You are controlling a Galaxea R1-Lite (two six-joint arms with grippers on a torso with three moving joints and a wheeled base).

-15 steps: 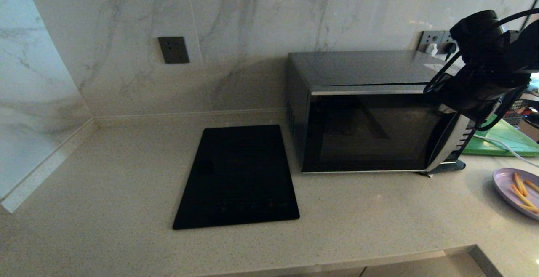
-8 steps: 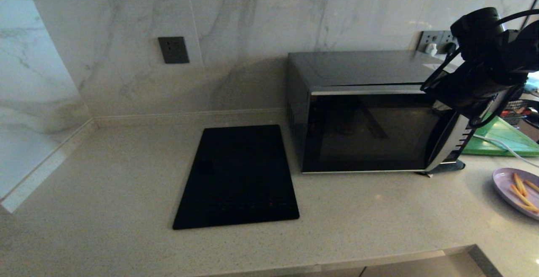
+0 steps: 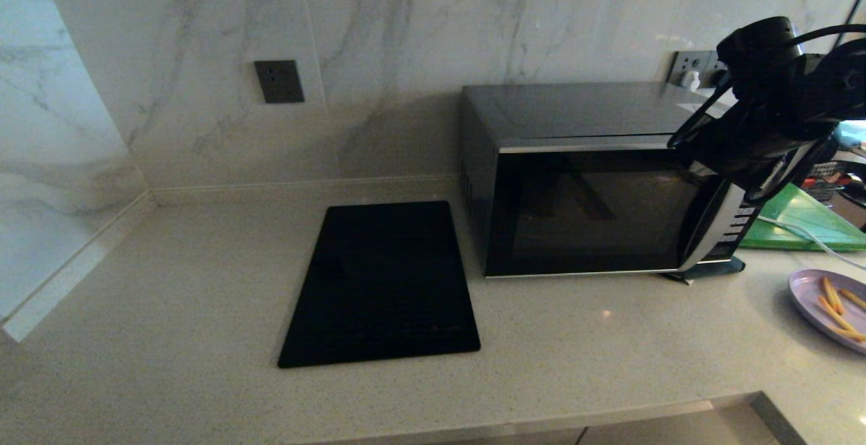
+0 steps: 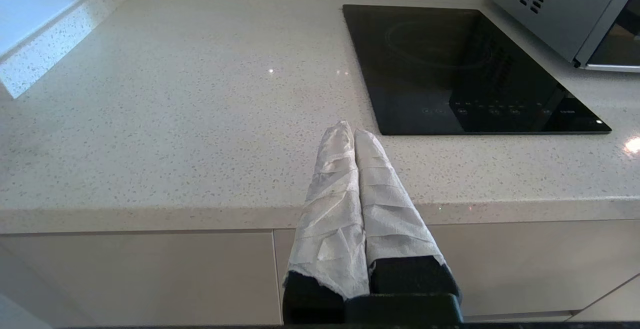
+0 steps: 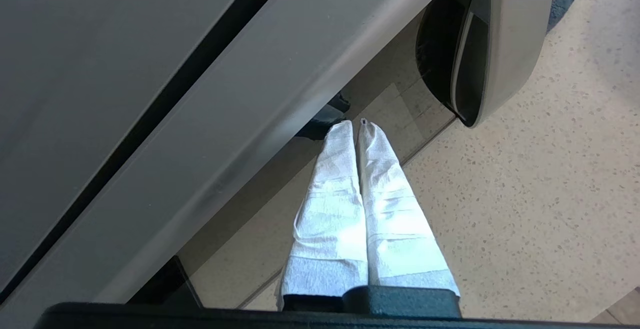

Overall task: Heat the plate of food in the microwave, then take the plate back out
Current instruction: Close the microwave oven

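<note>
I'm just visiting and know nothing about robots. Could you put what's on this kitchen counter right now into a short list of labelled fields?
Microwave: on the counter against the wall, door slightly ajar at its handle side.
Plate of food: lilac, a few fry-like sticks, on the counter right of the microwave, untouched.
Right gripper: shut, empty, in front of the door beside the silver handle.
Left gripper: shut, empty, parked at the counter's front edge.
Black slab: flat, left of the microwave.
Green board: behind the plate.
</note>
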